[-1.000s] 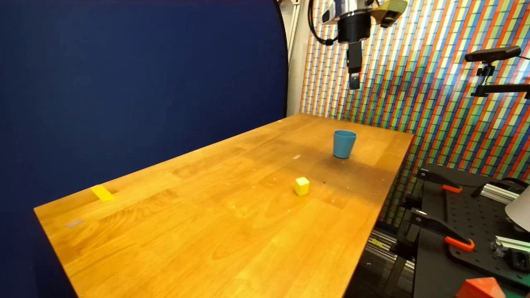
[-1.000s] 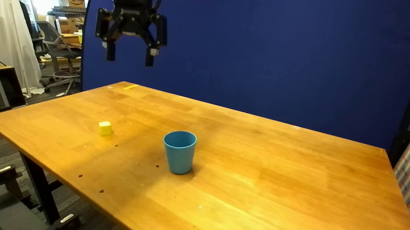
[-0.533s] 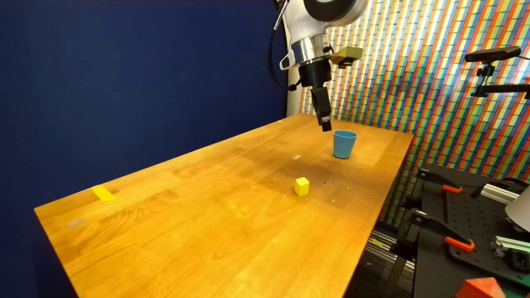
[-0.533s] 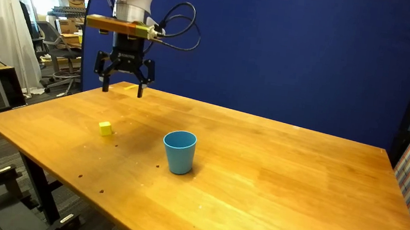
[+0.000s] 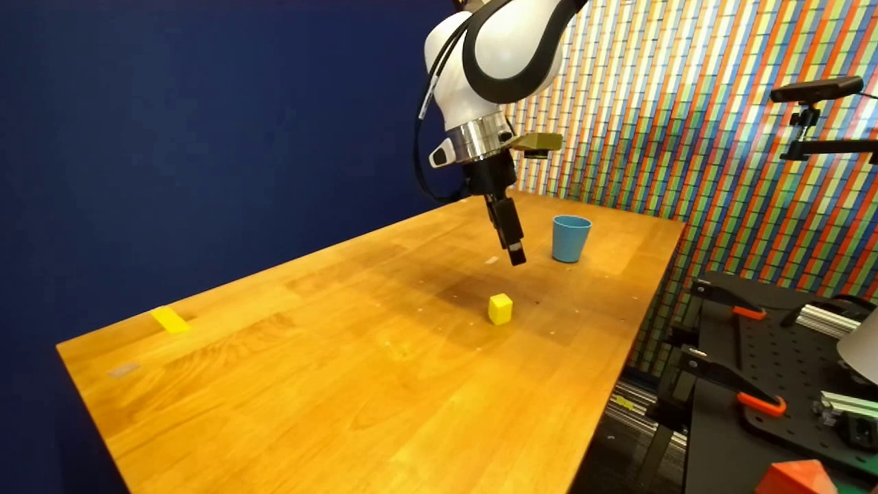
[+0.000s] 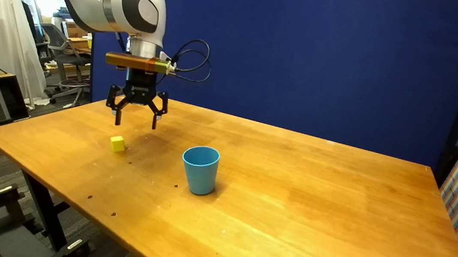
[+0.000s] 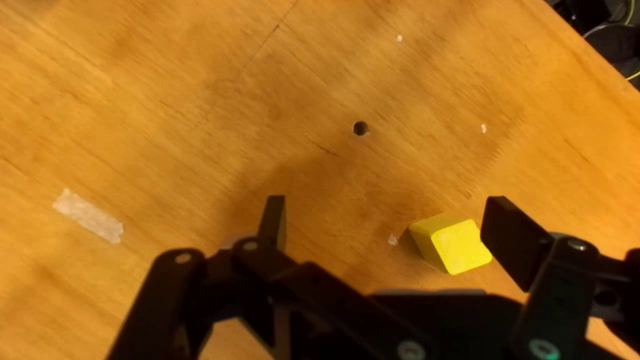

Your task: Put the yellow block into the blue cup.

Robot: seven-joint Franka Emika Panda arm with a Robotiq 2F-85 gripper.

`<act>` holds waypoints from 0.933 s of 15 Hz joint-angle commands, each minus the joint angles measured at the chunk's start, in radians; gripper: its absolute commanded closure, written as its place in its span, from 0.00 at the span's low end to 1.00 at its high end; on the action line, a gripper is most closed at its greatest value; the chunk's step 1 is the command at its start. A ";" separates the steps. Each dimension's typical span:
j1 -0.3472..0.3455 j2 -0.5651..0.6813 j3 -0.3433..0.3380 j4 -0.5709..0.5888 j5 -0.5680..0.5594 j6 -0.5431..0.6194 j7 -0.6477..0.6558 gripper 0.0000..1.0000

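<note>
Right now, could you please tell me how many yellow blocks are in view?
1: a yellow block sits on the wooden table, apart from the blue cup. The cup's bottom is hidden, so any inside might not show.

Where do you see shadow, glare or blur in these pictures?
In the wrist view, the claw looks dark and slightly blurred, and a soft shadow crosses the wooden table; in an exterior view, glare touches the multicoloured wall; in an exterior view, a shadow lies beside the blue cup.
</note>
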 commanded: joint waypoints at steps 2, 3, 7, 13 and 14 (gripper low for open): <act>0.014 0.060 0.013 0.061 -0.049 0.018 0.030 0.00; 0.016 0.065 0.015 0.064 -0.052 0.022 0.030 0.00; 0.015 0.084 0.027 0.078 -0.044 0.029 0.018 0.00; 0.025 0.093 0.074 0.065 -0.024 0.022 0.011 0.00; 0.036 0.097 0.073 0.061 -0.040 0.035 0.028 0.00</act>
